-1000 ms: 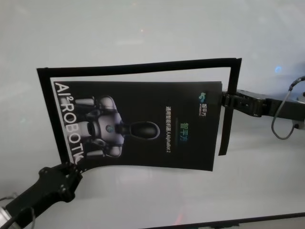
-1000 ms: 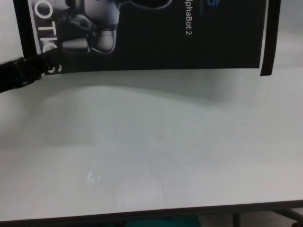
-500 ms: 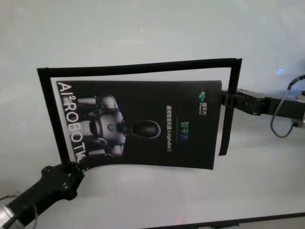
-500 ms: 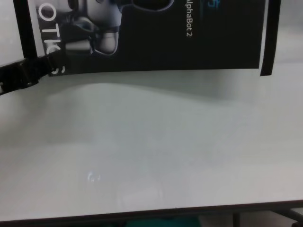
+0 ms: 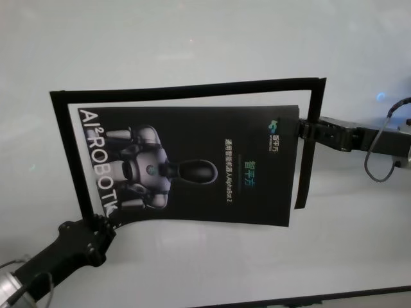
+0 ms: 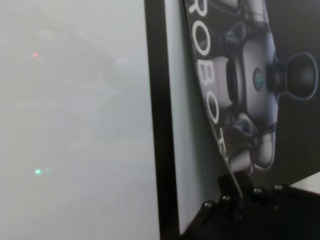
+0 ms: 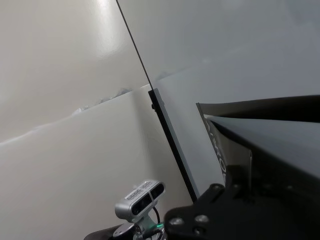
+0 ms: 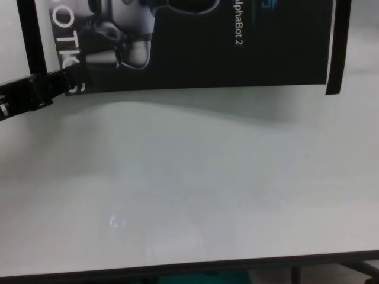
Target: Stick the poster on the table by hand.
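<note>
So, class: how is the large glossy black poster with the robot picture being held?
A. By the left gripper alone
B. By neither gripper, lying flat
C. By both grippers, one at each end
C: the left gripper pinches the poster at its lettered corner, and the right gripper grips the opposite edge.

One large glossy black poster with white lettering (image 5: pixel 192 170), three narrow black tape strips (image 5: pixel 186 90) framing it, two black robot hands (image 5: pixel 101 226), and one plain white-grey desk (image 5: pixel 192 38).

We see dim, even overhead light, soft glare on the table (image 5: pixel 192 38), a poster (image 5: pixel 199 167) shadow below, blurry wrist views.
</note>
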